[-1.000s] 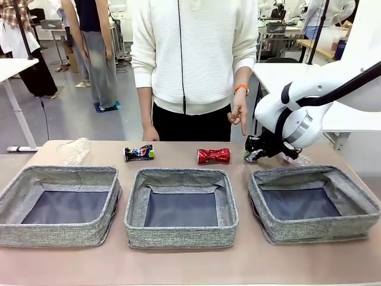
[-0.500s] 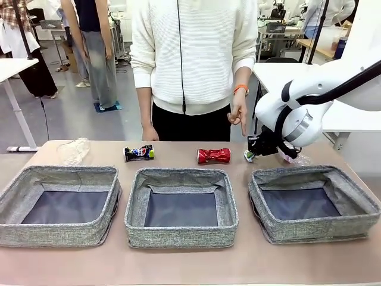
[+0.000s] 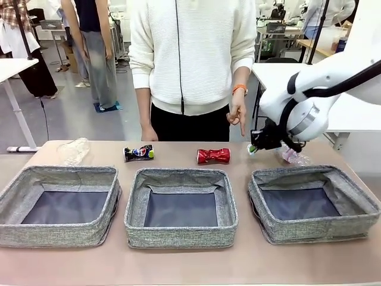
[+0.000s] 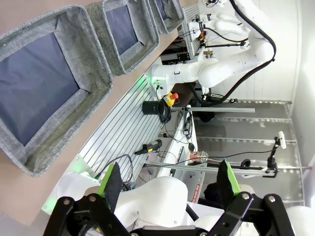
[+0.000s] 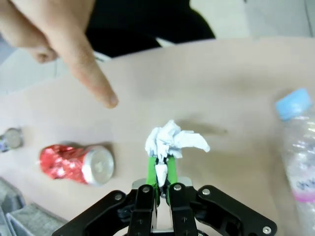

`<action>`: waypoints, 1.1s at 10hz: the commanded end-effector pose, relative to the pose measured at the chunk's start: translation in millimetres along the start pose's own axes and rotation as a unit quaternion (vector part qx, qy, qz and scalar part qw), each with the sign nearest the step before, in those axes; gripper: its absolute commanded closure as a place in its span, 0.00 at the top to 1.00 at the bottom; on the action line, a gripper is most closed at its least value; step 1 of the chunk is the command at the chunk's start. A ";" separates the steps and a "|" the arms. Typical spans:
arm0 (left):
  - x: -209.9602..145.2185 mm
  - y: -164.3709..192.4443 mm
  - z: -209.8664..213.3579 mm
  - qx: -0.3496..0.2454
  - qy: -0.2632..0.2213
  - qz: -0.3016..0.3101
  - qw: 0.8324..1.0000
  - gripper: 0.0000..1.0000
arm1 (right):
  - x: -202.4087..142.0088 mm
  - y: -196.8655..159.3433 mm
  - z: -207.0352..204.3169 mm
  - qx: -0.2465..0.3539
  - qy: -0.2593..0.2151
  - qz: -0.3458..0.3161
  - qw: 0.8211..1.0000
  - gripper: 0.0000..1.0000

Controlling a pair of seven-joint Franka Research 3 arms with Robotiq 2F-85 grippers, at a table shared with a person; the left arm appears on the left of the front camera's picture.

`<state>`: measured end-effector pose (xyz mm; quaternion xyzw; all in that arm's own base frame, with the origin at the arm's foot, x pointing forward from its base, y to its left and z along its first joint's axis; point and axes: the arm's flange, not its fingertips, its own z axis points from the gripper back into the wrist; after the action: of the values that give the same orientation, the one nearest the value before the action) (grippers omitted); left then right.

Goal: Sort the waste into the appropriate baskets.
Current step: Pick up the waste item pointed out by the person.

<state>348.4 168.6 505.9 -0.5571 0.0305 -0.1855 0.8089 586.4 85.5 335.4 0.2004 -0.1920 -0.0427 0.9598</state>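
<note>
Pinching small crumpled white paper wad by thin edge w/ right gripper nearly shut, hanging it just over table beyond right-hand grey woven bin, risking slip-out from marginal hold, or bumping person's pointing hand nearby.

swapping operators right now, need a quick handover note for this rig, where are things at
The right hand is shut on the paper wad, just above the table behind the right bin.
The left hand is open, holding nothing.
On the table behind the bins: plastic piece, blue can, red can, bottle.
Done: wad picked up. No waste yet in the left bin, middle bin or right bin.
Left: bin the wad, then sort the other four.
</note>
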 end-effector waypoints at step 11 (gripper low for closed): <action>-3.5 0.2 -1.7 0.005 0.003 -0.010 1.000 1.00 | -183.2 96.9 271.2 -0.015 0.113 0.119 0.986 0.07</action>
<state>348.5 168.8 505.8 -0.5571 0.0305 -0.1852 0.8090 316.9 101.6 544.3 0.1683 -0.1061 0.0898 0.9759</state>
